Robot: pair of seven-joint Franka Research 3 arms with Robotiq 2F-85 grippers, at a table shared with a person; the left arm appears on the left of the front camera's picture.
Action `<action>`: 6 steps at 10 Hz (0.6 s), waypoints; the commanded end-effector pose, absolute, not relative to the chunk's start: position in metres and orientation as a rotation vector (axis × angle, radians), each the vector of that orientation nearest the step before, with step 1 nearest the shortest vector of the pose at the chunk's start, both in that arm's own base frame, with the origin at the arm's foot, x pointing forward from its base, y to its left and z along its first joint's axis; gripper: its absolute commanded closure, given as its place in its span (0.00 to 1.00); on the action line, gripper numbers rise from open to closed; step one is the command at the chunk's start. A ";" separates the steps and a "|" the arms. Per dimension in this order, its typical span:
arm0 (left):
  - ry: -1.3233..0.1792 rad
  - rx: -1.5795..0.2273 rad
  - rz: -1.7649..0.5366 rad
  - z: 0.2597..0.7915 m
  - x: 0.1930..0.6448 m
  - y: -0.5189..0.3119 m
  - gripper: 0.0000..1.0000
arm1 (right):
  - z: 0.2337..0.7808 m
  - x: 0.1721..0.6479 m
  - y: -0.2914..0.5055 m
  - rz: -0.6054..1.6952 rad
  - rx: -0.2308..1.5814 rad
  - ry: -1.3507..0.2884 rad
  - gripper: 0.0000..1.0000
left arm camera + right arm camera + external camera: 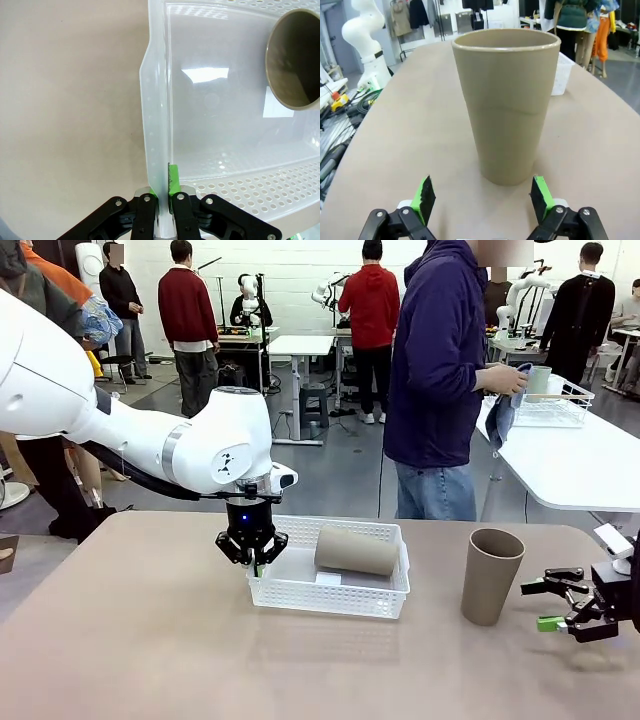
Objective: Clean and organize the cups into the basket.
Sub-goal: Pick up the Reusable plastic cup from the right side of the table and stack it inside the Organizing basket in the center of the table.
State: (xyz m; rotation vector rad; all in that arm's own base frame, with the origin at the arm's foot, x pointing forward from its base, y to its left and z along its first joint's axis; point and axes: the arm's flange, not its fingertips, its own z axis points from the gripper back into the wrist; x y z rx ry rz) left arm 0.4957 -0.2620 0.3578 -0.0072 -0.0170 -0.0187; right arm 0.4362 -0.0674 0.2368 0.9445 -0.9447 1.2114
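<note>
The white lattice basket point(300, 592) sits mid-table, and a tan cup point(357, 550) lies on its side inside it. My left gripper point(252, 548) is shut on the basket's left wall point(155, 125), one green pad point(173, 179) inside it, and the lying cup's mouth point(295, 60) faces that gripper. A second tan cup point(491, 575) stands upright to the right of the basket. My right gripper point(562, 606) is open just right of it. In the right wrist view that cup point(506, 100) stands just ahead of the open right gripper point(482, 195). A person holds a mint cup point(539, 380) with a blue cloth point(502, 418).
The person in a navy hoodie point(437, 370) stands across the table. A white wire basket point(555, 408) rests on the white side table point(590, 465) at the right. Bare tabletop point(150, 640) lies in front of and left of the basket.
</note>
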 end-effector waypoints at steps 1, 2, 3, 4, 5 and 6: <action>-0.022 -0.009 -0.019 0.360 0.497 -0.262 1.00 | 0.227 0.450 -0.064 1.222 0.942 -1.000 0.00; -0.022 -0.009 -0.019 0.360 0.497 -0.262 1.00 | 0.224 0.456 -0.061 1.221 0.949 -0.995 0.00; -0.022 -0.009 -0.019 0.360 0.497 -0.262 1.00 | 0.223 0.460 -0.057 1.216 0.953 -0.994 0.00; -0.022 -0.009 -0.019 0.360 0.497 -0.262 1.00 | 0.223 0.463 -0.051 1.212 0.954 -0.996 0.00; -0.022 -0.009 -0.019 0.360 0.497 -0.262 1.00 | 0.224 0.469 -0.045 1.209 0.956 -0.998 0.00; -0.022 -0.009 -0.019 0.360 0.497 -0.262 1.00 | 0.225 0.473 -0.038 1.208 0.970 -0.998 0.00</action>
